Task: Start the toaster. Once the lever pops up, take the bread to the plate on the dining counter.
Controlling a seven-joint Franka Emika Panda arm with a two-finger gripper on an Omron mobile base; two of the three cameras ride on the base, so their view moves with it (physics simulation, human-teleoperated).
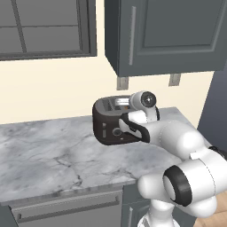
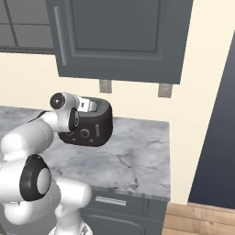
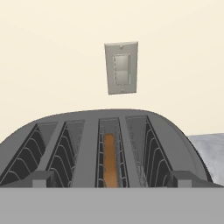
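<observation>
The dark glossy toaster (image 1: 106, 126) stands at the back of the marble counter (image 1: 48, 155), against the wall. Looking down from the hand, its top (image 3: 92, 144) has several slots, and the tan bread (image 3: 109, 164) stands on edge in the third slot from the left. My gripper (image 3: 112, 180) hovers just above the near edge of the toaster top, open, with its fingertips (image 3: 41, 178) wide apart and nothing between them. The hand (image 1: 123, 102) also sits over the toaster (image 2: 92, 128) in both base views. A small lever (image 1: 104, 129) is beside a round knob (image 1: 116, 131) on the front. The plate and the dining counter are out of view.
A grey wall outlet (image 3: 121, 68) sits above the toaster, and a second one (image 2: 165, 90) is further right. Dark upper cabinets (image 1: 164, 35) hang overhead. A window (image 1: 44, 26) is at left, a dishwasher front (image 1: 66, 210) lies under the counter, and the counter ends at right (image 2: 167, 183).
</observation>
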